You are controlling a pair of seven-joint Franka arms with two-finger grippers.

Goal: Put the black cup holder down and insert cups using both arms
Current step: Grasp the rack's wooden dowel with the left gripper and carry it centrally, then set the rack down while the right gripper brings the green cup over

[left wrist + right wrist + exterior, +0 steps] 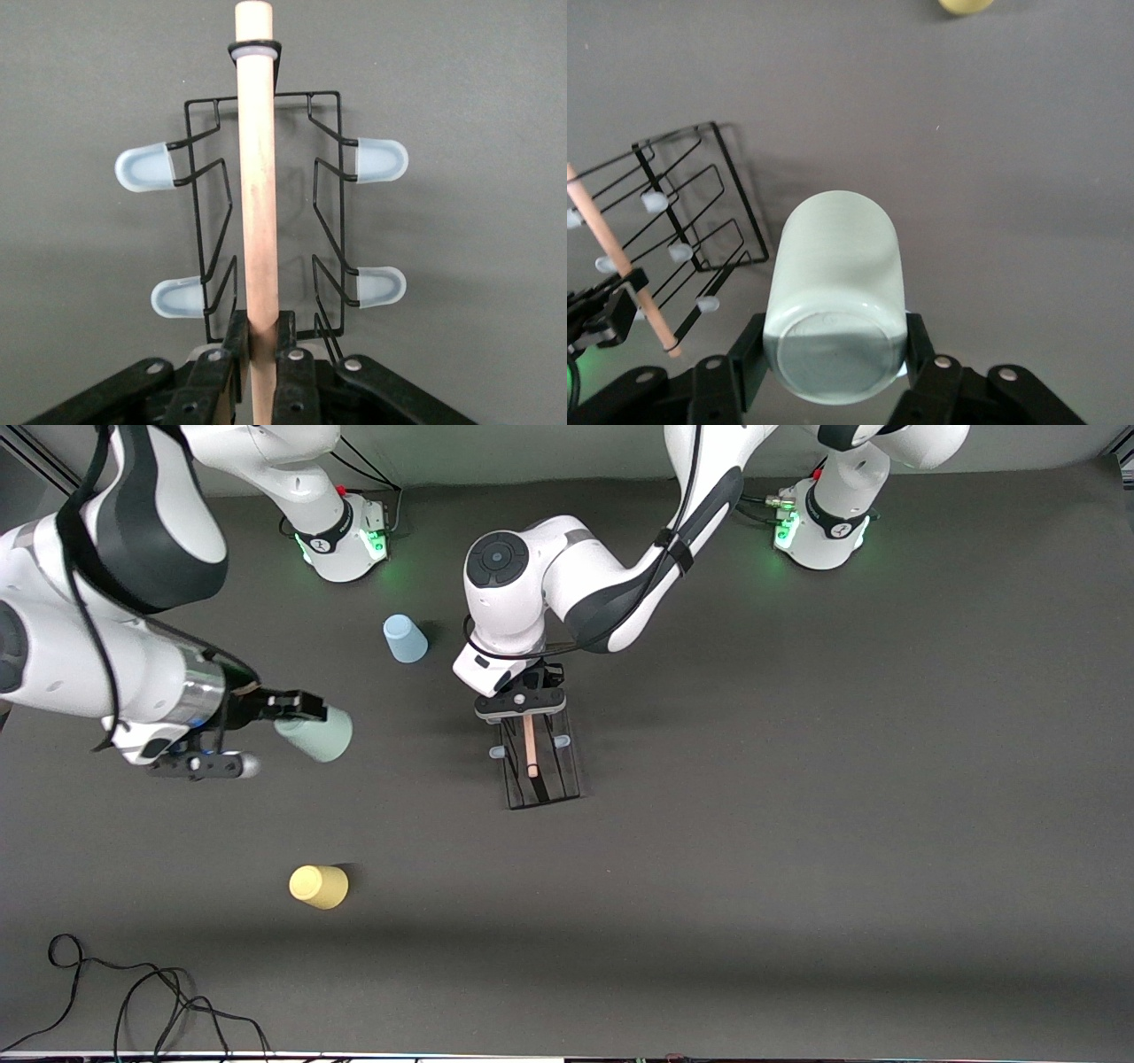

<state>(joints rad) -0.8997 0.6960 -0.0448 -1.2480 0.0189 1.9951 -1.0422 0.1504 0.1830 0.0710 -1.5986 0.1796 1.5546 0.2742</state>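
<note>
gripping the rack's wooden rod [257, 177] — left hand [259, 341] directly overhead

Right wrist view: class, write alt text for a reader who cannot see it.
The right gripper holds the pale green cup above the dark table. The black cup holder stands beside it, its wooden rod held by the left gripper.

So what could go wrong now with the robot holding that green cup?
The right gripper pinches the pale green cup only near its base, held mouth down in the air, so it might slip or tilt.

The left gripper grips just the wooden rod on the black cup holder; pushing a cup onto a peg could twist or tip the holder.

The pegs' blue tips are small, so the cup's mouth could miss.
</note>
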